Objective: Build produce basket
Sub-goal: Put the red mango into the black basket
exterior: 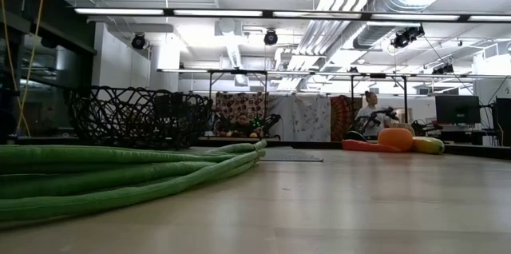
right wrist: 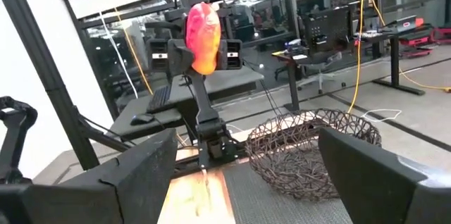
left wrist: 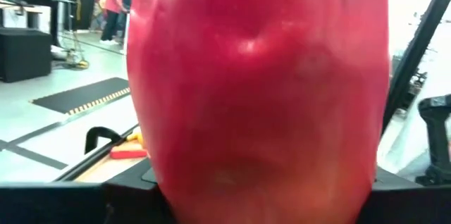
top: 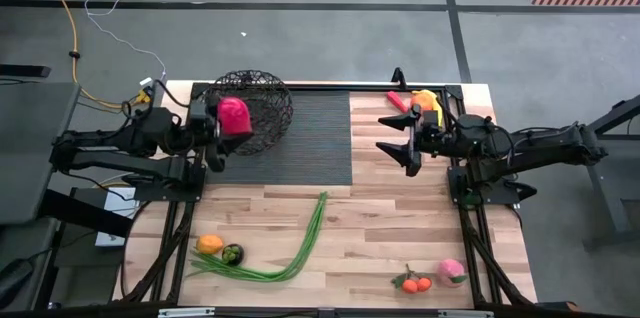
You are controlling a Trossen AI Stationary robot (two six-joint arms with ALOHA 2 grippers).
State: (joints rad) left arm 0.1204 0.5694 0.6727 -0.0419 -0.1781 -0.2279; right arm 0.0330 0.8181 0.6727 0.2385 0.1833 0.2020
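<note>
High view — red-pink fruit (top: 233, 116) in left pincer (top: 214, 130)

bare wood below frame centre lies open; long green stalks (top: 290, 253) cross lower left, basket (top: 262, 98) blocks upper left.

The table (top: 400, 218) is viewed from straight overhead and from board level. The basket (right wrist: 310, 150) is shared by overhead, low and right wrist views; the left wrist lens is filled by red-pink fruit (left wrist: 261, 97).

basket (top: 254, 102) on mat's back left corner, stalks (top: 290, 248) in front
</note>
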